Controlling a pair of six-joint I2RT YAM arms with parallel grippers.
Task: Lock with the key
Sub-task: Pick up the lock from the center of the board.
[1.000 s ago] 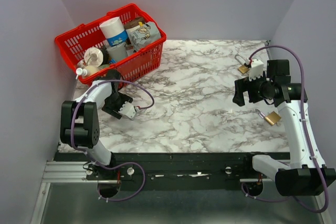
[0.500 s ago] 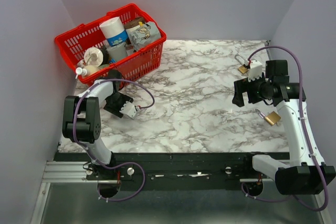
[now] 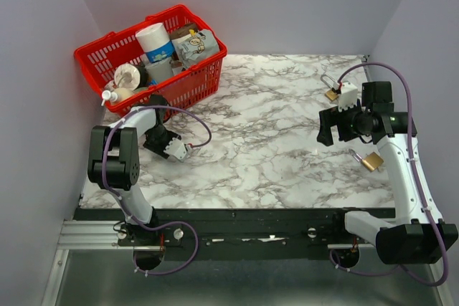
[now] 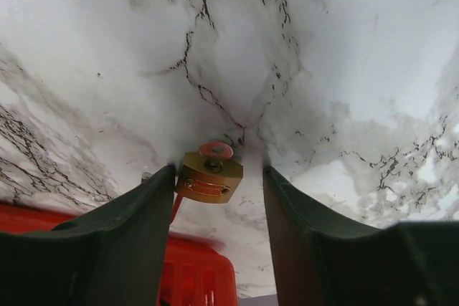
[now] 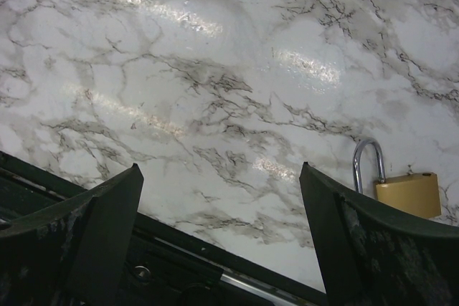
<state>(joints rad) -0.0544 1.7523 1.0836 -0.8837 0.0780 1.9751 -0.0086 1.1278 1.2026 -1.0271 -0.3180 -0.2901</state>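
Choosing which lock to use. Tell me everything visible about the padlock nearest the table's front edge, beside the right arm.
The padlock has a brass-coloured block body and a silvery arched shackle. It lies flat on the marble table, shackle pointing toward the table's middle, touching only the tabletop. Whether it is locked cannot be told.

The marble table (image 3: 272,148) carries a red basket (image 3: 192,82) and scattered brass padlocks (image 3: 371,161).

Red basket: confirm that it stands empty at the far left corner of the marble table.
Not empty. The red basket does stand at the far left corner of the marble table, but it is filled with bottles and packages, as the top external view shows.
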